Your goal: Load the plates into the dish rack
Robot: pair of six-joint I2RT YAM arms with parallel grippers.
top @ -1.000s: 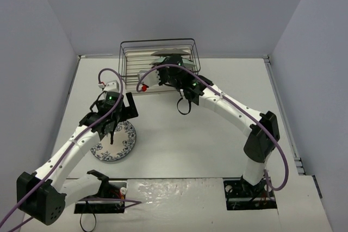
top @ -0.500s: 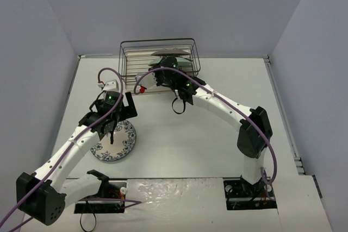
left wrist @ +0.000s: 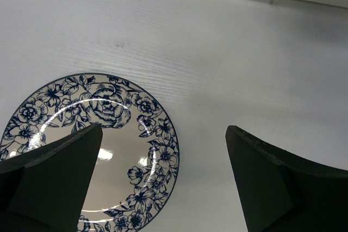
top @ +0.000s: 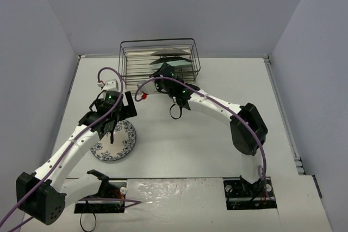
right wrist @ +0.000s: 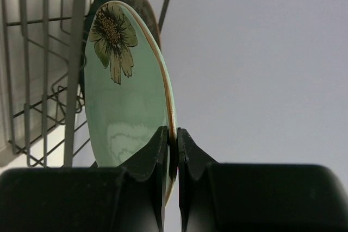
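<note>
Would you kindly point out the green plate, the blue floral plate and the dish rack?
green plate (right wrist: 128, 107), right wrist view, face
blue floral plate (left wrist: 113, 113), left wrist view, patterned rim
dish rack (top: 135, 63), top view, left side

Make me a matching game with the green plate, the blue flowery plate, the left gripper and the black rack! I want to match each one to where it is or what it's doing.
Things:
1. green plate
2. blue flowery plate
3. left gripper
4. dish rack

Places or states:
A. open wide, holding nothing
B. lying flat on the table
C. pinched by its rim in the right gripper
D. standing at the far edge of the table

Pairs: 1-C, 2-B, 3-A, 4-D
</note>
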